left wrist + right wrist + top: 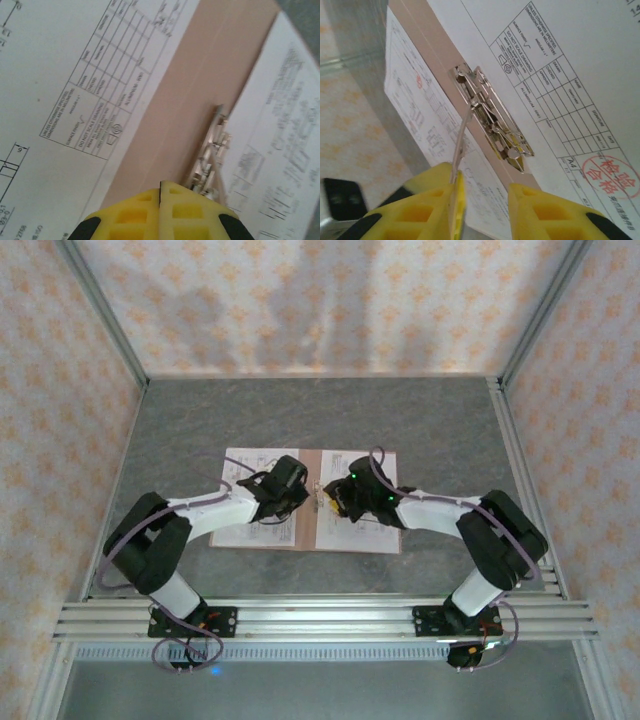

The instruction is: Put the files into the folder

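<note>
The salmon folder (308,465) lies open on the grey table with the files on it: one printed sheet (245,462) on its left half and another (365,535) on its right half. A metal clip (495,120) sits along the centre fold, its thin lever (462,135) raised. My right gripper (487,182) is open just above the clip, and the lever rests against the inner face of its left finger. My left gripper (160,184) is shut and empty, hovering over the bare fold (190,85) beside the clip (212,150).
Both arms reach in from the near rail (320,618) and meet over the folder's middle, their grippers (305,498) (328,498) almost touching. Patterned walls and an aluminium frame (520,440) close off the table on three sides. Bare grey tabletop (320,410) surrounds the folder.
</note>
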Available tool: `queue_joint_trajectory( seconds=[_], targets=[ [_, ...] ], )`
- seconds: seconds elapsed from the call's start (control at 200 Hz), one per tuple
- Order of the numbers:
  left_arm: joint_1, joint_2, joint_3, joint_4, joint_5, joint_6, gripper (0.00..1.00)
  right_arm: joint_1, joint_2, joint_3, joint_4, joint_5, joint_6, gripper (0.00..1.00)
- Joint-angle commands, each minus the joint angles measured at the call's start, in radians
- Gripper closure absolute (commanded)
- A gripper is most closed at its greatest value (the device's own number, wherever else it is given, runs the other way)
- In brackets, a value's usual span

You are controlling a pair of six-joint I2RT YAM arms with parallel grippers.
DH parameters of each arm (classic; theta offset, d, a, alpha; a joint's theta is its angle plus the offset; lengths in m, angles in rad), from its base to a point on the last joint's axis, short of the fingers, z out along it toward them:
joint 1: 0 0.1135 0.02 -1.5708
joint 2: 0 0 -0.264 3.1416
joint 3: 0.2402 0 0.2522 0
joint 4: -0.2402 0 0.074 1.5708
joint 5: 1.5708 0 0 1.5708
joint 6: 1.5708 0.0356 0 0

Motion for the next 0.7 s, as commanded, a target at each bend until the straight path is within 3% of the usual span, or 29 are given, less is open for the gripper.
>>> queue_joint_trajectory(
  seconds=[0.0,0.285,0.696],
  targets=[
    [0.006,0.032,0.019,0.011,0.009,-0.006,1.0,0.016,0.004,0.005,0.188,0.048,0.144,0.67],
    [0.006,0.049,-0.002,0.031,0.006,-0.009,1.0,0.054,0.104,0.019,0.26,0.035,0.237,0.69],
    [0.006,0.072,-0.037,0.058,0.013,-0.015,1.0,0.06,0.107,0.005,0.242,0.051,0.233,0.72]
  ],
)
